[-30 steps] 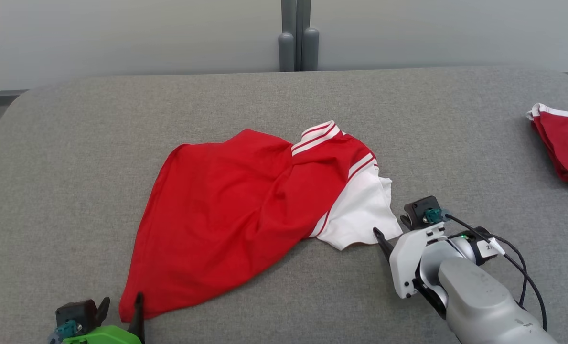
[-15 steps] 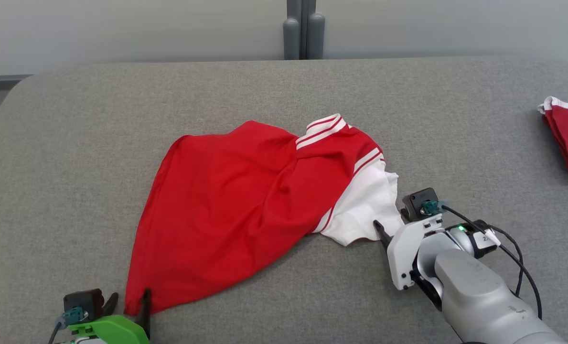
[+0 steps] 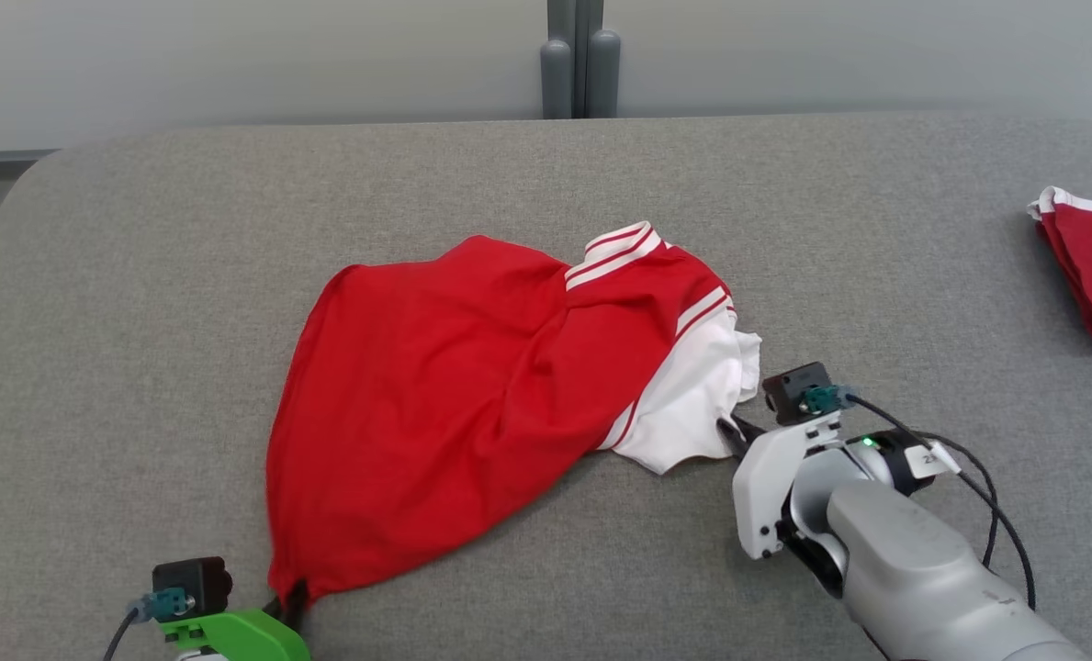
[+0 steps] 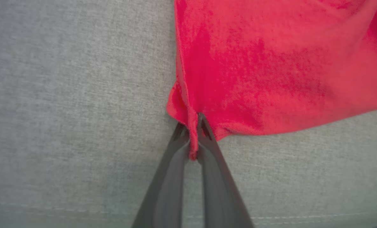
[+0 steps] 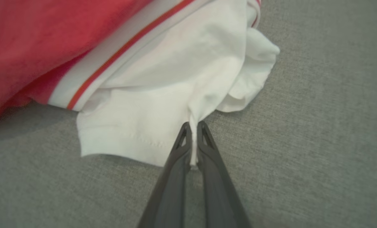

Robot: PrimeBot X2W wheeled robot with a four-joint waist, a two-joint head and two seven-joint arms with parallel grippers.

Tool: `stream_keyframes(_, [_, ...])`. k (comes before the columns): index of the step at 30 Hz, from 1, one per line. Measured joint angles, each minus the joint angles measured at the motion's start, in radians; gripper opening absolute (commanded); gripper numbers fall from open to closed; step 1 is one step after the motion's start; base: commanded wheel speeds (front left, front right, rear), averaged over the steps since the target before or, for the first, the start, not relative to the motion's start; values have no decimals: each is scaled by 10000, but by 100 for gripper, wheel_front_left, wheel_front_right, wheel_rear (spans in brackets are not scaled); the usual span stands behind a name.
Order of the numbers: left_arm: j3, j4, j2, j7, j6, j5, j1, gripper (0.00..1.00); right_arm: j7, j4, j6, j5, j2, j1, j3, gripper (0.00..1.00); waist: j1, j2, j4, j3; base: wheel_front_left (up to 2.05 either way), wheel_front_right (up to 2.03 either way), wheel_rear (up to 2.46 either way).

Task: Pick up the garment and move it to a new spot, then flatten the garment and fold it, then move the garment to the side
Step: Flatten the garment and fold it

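The garment [image 3: 454, 395] is a red shirt with white sleeves and red-and-white striped trim, lying crumpled in the middle of the grey table [image 3: 546, 174]. My left gripper [image 3: 290, 595] is at its near lower corner, shut on the red hem; in the left wrist view a fold of the garment [image 4: 270, 63] is pinched between the tips of the left gripper [image 4: 193, 122]. My right gripper [image 3: 734, 430] is shut on the edge of the white sleeve [image 3: 692, 404]; the right wrist view shows the white sleeve [image 5: 163, 95] clamped between the tips of the right gripper [image 5: 193, 126].
A second red garment with white trim [image 3: 1089, 266] lies folded at the table's right edge. A grey post [image 3: 579, 60] stands behind the far edge. Bare grey cloth surrounds the shirt on the left, far and near sides.
Both grippers went from open to shut on the garment, the left on the red hem corner and the right on the white sleeve edge. The hem corner bunched slightly. The camera shifted a little.
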Motion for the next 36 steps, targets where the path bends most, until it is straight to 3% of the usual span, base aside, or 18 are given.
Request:
stream_keyframes(4, [-556, -1987, 196, 654, -23, -2013, 627, 0, -40, -1467, 0, 1440, -780, 15, -132, 0, 0, 0, -46, -17, 0, 0, 0])
stream_keyframes(8, [-460, -5283, 1235, 1095, -23, -4040, 771, 0, 506, -4295, 0, 3705, -1965, 12, -769, 0, 0, -1, -106, 93, 0, 0, 0])
stream_keyframes(12, [59, -7845, 2268, 1820, -25, -5306, 13, 0, 1206, -6681, -10, 5288, -3375, -339, -2326, 0, 0, 0, -169, 403, 0, 0, 0])
stream_keyframes(15, [491, -8420, 2821, 2604, 2, -5799, -1662, 0, 1687, -7237, -8, 5756, -3607, -1043, -3837, 0, 0, 0, -193, 798, 0, 0, 0])
stream_keyframes(17, [489, -8287, 3225, 3241, 86, -5789, -3091, 0, 2000, -6987, -8, 5480, -3565, -1872, -4778, 0, 0, 0, -205, 1146, 0, 0, 0])
stream_keyframes(20, [104, -7267, 3329, 4010, 314, -5499, -5538, 0, 2351, -6086, -8, 4426, -2894, -3567, -5939, 0, 0, 0, -199, 1769, 0, 0, 0])
stream_keyframes(23, [-268, -5338, 2901, 4220, 673, -5026, -7861, 0, 2188, -4880, -2, 2759, -1804, -5584, -6872, 0, 0, 0, -185, 2447, 0, 0, 0])
stream_keyframes(25, [-360, -4027, 2508, 3820, 1022, -4443, -9297, 0, 1758, -4027, -6, 1473, -1035, -6886, -7476, 0, 1, 0, -192, 2894, 0, 0, 0])
stream_keyframes(27, [-282, -2947, 2240, 2667, 1252, -3649, -10836, 0, 867, -3342, -10, 180, -265, -8299, -8272, 0, 2, -1, -222, 3346, 0, 0, 0])
stream_keyframes(30, [-153, -1680, 1764, 460, 1101, -2790, -12987, 0, -800, -2863, 0, -825, 418, -10398, -9359, 0, 2, -1, -295, 4008, 0, 0, 0])
stream_keyframes(32, [-259, -976, 1526, -823, 732, -2370, -13940, 0, -1275, -2533, 0, -1406, 443, -11463, -9336, 0, 1, 0, -355, 4440, 0, 0, 0])
stream_keyframes(36, [-606, 111, 1434, -2562, 268, -1687, -15237, 0, -1593, -1960, -10, -857, 464, -12726, -8437, 0, 3, 0, -468, 5260, 0, 0, 0])
